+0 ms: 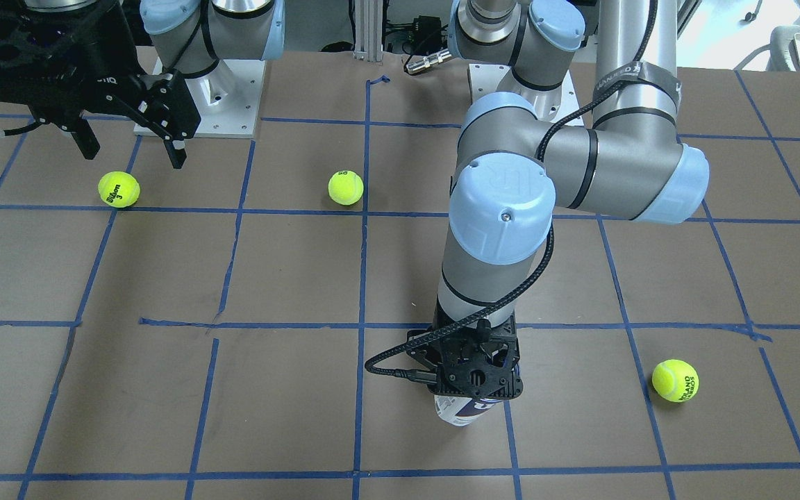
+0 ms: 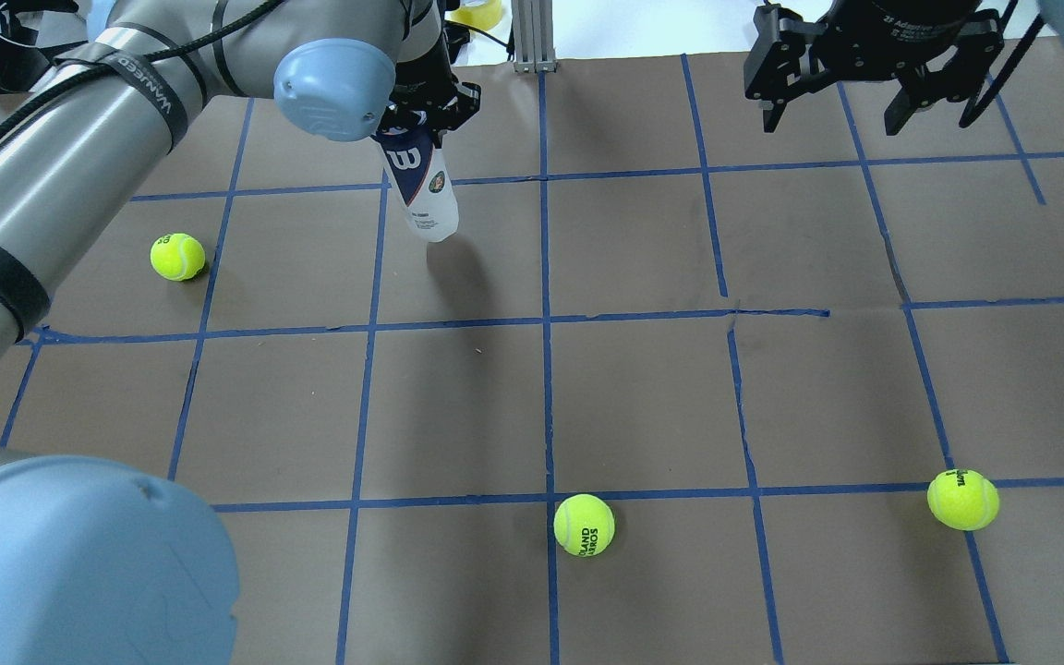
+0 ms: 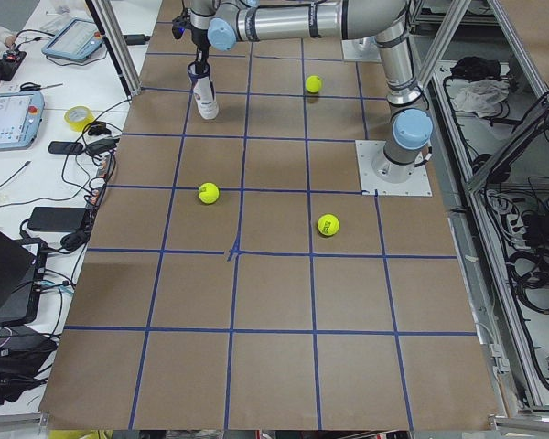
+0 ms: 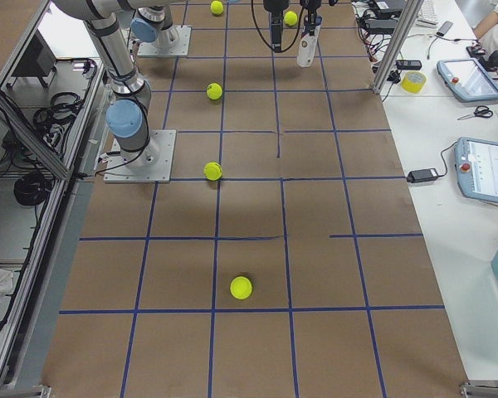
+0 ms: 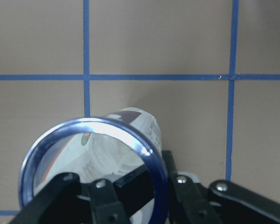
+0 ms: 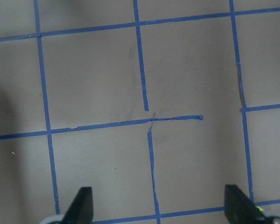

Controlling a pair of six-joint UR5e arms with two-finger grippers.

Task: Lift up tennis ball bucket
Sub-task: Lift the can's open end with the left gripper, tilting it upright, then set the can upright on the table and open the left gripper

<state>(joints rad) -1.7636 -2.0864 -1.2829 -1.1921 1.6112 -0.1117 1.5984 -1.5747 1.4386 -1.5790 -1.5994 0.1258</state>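
Front: the left pincer [image 1: 475,368] is pinching the bucket [image 1: 466,411] by its rim.
Overhead: the bucket is hanging tilted, far and left of centre, seemingly off the bench [image 2: 643,397] — such a thin rim grip risks slipping or swinging.
Right wrist: the right pincer [image 6: 159,205] is idling, spread.

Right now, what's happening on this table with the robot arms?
The left gripper is shut on the blue rim of the tennis ball bucket, holding it upright. Whether its base has left the table is hard to tell. The right gripper hangs open and empty. Five tennis balls lie loose on the table.
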